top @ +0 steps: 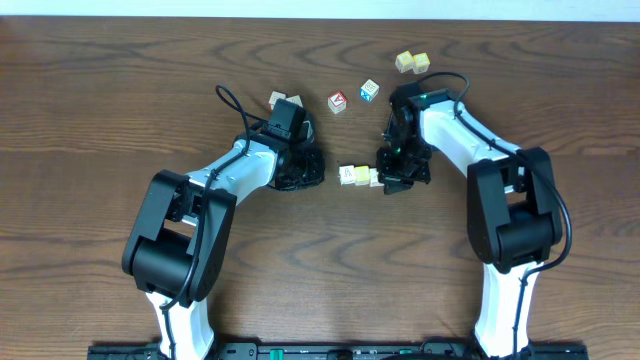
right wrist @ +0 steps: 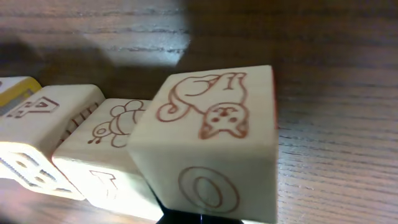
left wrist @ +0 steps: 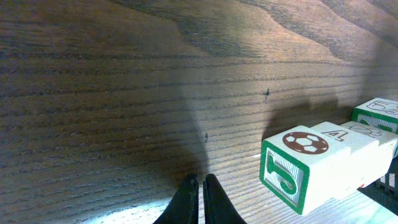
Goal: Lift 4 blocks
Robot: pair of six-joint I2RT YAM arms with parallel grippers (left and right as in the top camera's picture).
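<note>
A row of cream-white blocks [top: 350, 175] lies on the table between my two grippers. The right wrist view shows the row end-on: a cat-and-O block [right wrist: 205, 137] nearest, then a bee block [right wrist: 109, 140], an A block [right wrist: 40, 127] and a yellow-faced one [right wrist: 13, 93]. My right gripper [right wrist: 199, 219] is shut, its tips against the O face; in the overhead view it [top: 385, 180] covers that end of the row. The left wrist view shows the other end, a green J block with a football [left wrist: 298, 165]. My left gripper [left wrist: 200, 182] is shut and empty, a little short of the row [top: 320, 172].
A red-faced cube [top: 337, 101] and a blue-faced cube [top: 370, 90] sit behind the row. Two pale cubes [top: 412, 62] lie at the back right. Two more [top: 284, 100] lie by the left wrist.
</note>
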